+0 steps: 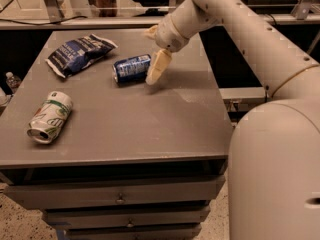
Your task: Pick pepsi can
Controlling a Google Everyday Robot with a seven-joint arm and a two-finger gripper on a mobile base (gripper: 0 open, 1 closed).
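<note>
The pepsi can [131, 67], dark blue with white lettering, lies on its side on the grey table [130, 124], near the back middle. My gripper [153, 51] hangs from the white arm just right of the can. It is open and empty. One cream finger [157, 66] points down with its tip at the can's right end. The other finger [150, 32] sits farther back, behind the can's right end.
A crinkled blue chip bag [80, 52] lies at the back left. A white-and-green can [50, 117] lies on its side near the front left edge. A water bottle [12, 81] stands left of the table. Drawers sit under the tabletop.
</note>
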